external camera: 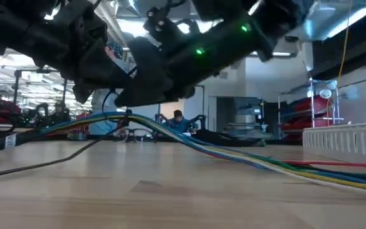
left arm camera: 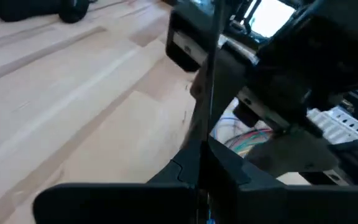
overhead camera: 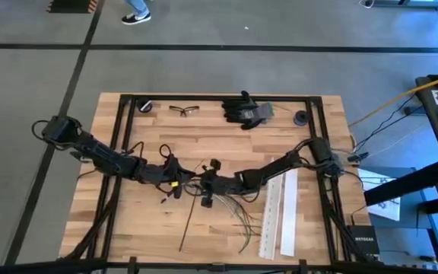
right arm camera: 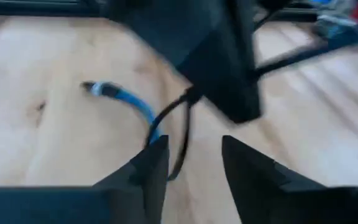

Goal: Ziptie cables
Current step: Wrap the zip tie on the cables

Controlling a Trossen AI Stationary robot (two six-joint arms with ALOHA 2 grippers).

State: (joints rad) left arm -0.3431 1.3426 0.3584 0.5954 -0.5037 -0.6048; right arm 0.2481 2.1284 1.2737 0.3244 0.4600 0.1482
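The left gripper and the right gripper meet near the middle of the bench, close together above the cables. The right gripper's fingers stand apart with a thin dark strand beside them; the left gripper's fingers are closed together. The cables fan out loosely toward the near edge, beside one white perforated strip and one plain white strip. From table height they form a multicoloured bundle, lifted at the grippers and sagging onto the wood.
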